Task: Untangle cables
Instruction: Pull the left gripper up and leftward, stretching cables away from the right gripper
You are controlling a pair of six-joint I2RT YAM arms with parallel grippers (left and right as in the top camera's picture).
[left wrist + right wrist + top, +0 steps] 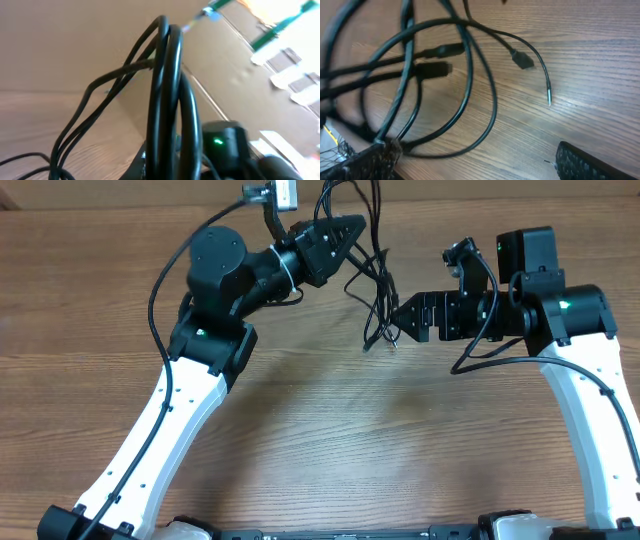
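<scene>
At 12 o'clock on wooden table (300, 430), tangled cables (379, 280) pinched in left gripper (352, 228), clamped tight on them, strands trailing down toward centre. Just to 3 o'clock of tangle, right gripper (395, 317) spread wide, gripping nothing, loose loops and plug ends (522, 60) just ahead of its jaws.

Even, soft overhead light; blurred cables (167, 100) close up, overexposed glare at top right

The cables (167, 100) are black, the table (320, 440) brown with wood grain, the arms (165, 435) white and black.
</scene>
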